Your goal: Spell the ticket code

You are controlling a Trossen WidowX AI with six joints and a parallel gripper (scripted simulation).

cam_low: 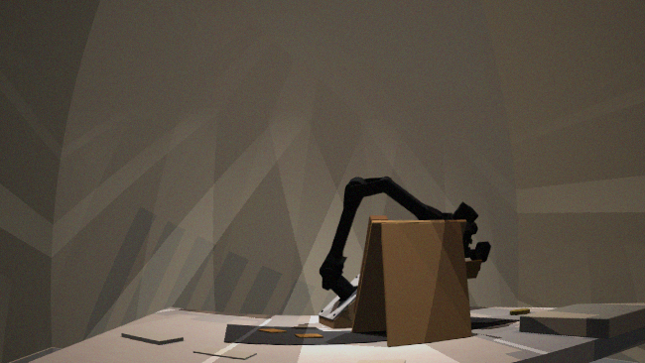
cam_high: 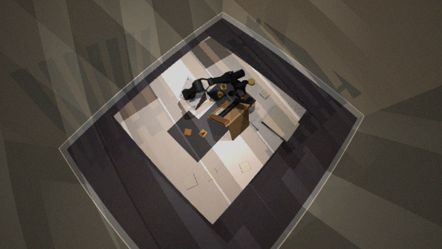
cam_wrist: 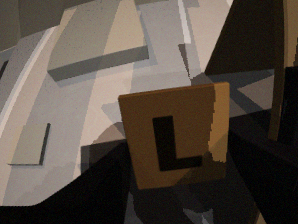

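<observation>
My gripper (cam_wrist: 178, 143) is shut on an orange-brown tile (cam_wrist: 142, 120) (cam_low: 473, 269) with a dark letter L, which reads upright in the wrist view. It holds the tile high above the counter, just beyond the right edge of the standing board (cam_high: 240, 126) (cam_low: 427, 283) in the exterior view. Two tiles (cam_high: 188, 132) (cam_high: 202, 133) (cam_low: 272, 330) (cam_low: 309, 335) lie on the dark mat (cam_high: 198, 151) (cam_low: 240, 336). Two more tiles (cam_high: 223, 86) (cam_high: 220, 94) lie near the arm. The rail's contents and the ticket's code cannot be read. The board's back faces the exterior view.
A thick pale slab (cam_high: 281, 124) (cam_low: 556, 326) (cam_wrist: 100, 37) lies beyond the board. A yellow disc (cam_high: 251, 81) (cam_low: 519, 311) lies near the arm. Thin pale squares (cam_high: 245, 167) (cam_high: 190, 181) (cam_high: 264, 94) (cam_wrist: 29, 145) lie on the counter. The board's side stands close right in the wrist view.
</observation>
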